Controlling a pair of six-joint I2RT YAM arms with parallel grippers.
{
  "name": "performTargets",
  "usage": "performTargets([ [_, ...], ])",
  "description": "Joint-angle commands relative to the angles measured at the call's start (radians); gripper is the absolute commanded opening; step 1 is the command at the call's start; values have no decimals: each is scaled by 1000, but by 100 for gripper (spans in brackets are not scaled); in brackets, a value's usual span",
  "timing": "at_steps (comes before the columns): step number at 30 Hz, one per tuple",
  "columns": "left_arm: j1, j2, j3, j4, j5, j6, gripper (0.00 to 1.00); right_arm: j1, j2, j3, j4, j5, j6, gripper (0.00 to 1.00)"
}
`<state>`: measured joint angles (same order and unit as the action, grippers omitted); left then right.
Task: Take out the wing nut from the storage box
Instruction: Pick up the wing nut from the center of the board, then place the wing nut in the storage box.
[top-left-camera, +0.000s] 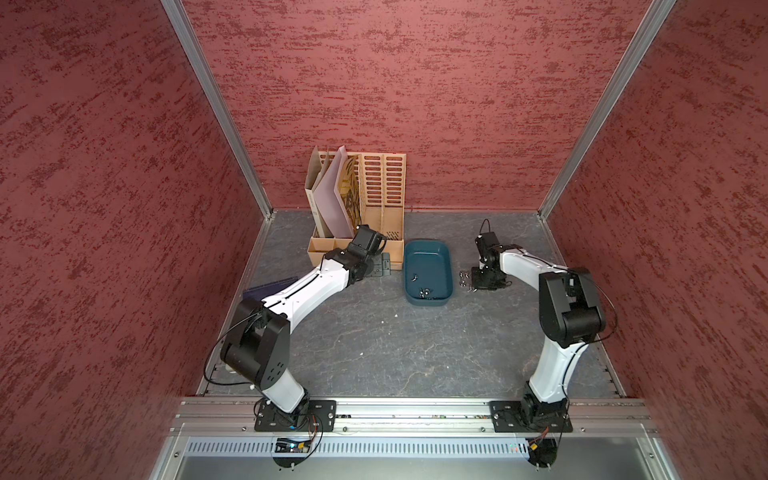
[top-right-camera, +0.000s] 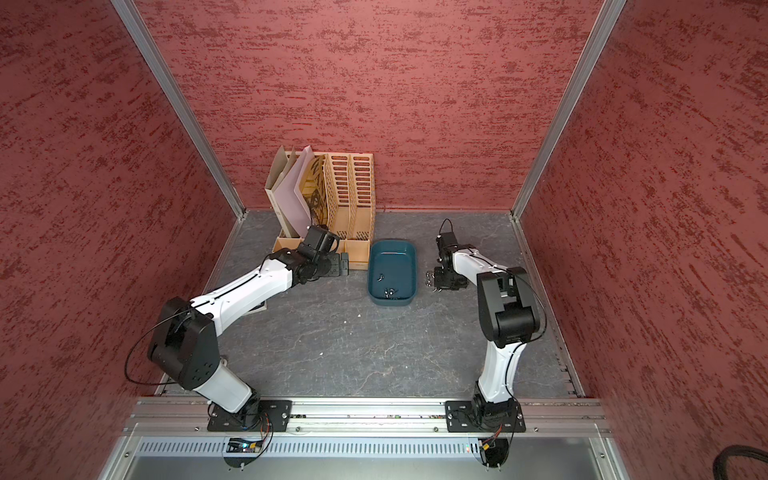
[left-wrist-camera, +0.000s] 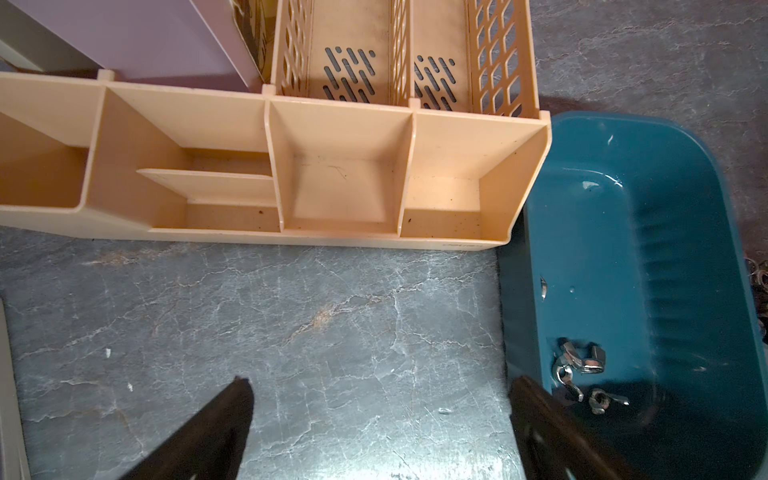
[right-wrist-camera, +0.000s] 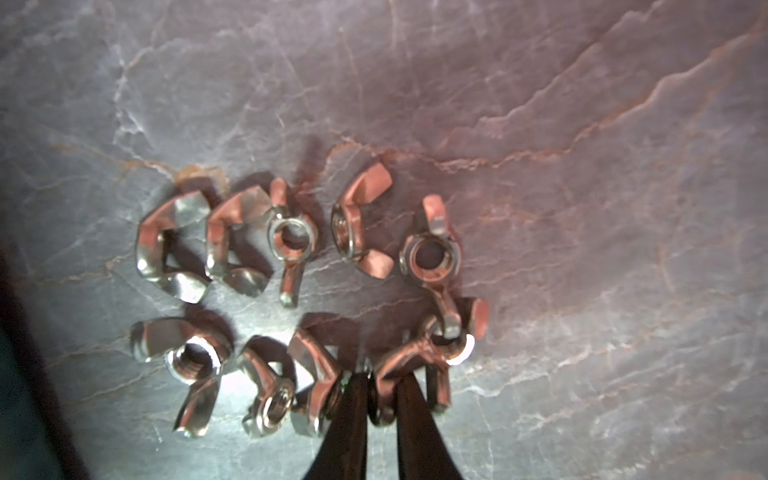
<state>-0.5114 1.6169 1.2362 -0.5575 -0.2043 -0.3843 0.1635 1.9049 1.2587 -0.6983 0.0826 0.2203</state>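
Right jaws fill the near edge of the right wrist view, drawn almost together with one wing of a wing nut (right-wrist-camera: 399, 361) pinched between their tips. It looks like a true hold, low over the desk (right-wrist-camera: 582, 124). Just beyond lies a cluster of loose nuts (right-wrist-camera: 286, 237), some touching one another, all on the bare desk.

Seen from the left wrist, the left jaws stand wide apart and empty above the desk (left-wrist-camera: 332, 311), just beside the storage box (left-wrist-camera: 623, 249). Several boxed nuts (left-wrist-camera: 582, 361) huddle near one end wall, and a single nut (left-wrist-camera: 543, 286) lies close to a side wall. The beige file organiser (left-wrist-camera: 340, 166) stands right at the box's corner; whether they touch I cannot tell.

In both top views the storage box (top-left-camera: 428, 257) (top-right-camera: 392, 259) sits between the arms, with the loose nuts (top-left-camera: 464, 277) on the desk between it and the right arm.

Judging by the shine, these are small steel pieces: light, rigid and hard to damage, but slick and apt to swivel. A flat wing offers the best purchase, pinched across its two faces close to the hub. The huddled ones by the wall look awkward to reach, the single nut easier.
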Motion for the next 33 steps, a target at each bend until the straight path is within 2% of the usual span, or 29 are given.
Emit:
performTargets([
  [1,1,-9,3,2,-11,15,100,-7,20,-5,13,-4,7,11],
  [13,1,0,11,7,-2,16,100,5,-100,32,-44,-20,2,5],
  [21,-1,9,11,13,4,13,100,127,-173,125,-80,-28,15,5],
  [27,-4,13,8,16,8,8,100,279,-73,270,-64,-65,23,6],
  [33,0,-7,-9,14,-4,11,100,334,101,379,-58,-102,27,6],
])
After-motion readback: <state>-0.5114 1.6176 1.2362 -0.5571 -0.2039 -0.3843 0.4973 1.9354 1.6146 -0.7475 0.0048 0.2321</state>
